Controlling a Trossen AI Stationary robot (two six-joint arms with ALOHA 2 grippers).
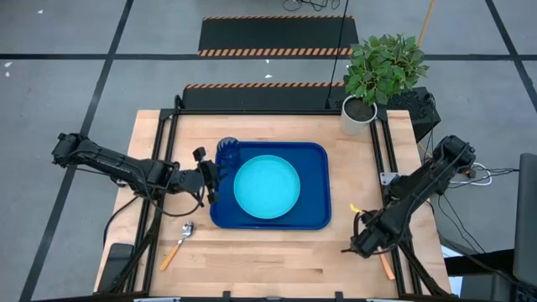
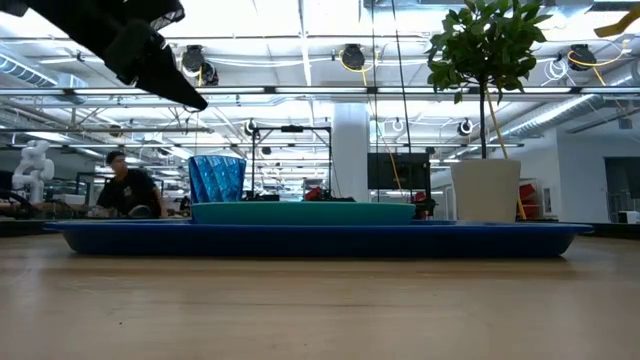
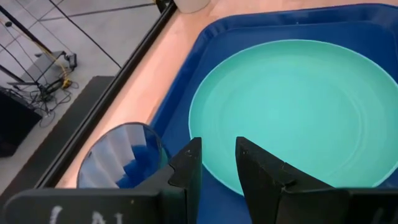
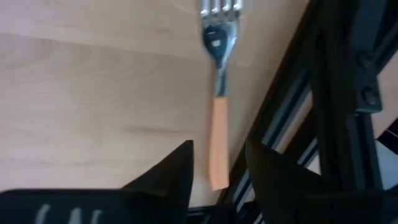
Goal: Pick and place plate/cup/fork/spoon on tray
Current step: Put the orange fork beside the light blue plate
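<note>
The dark blue tray lies mid-table. The cyan plate rests flat in it, and the blue cup stands upright in its far left corner. My left gripper hovers above the tray's left rim, open and empty; its wrist view shows the cup and the plate below it. The spoon lies on the table near the front left. The fork lies flat by the right rail. My right gripper is open above the fork's neck, not touching it.
A white pot with a green plant stands at the table's far right corner. Black frame rails run along both side edges, one close beside the fork. Bare wood lies in front of the tray.
</note>
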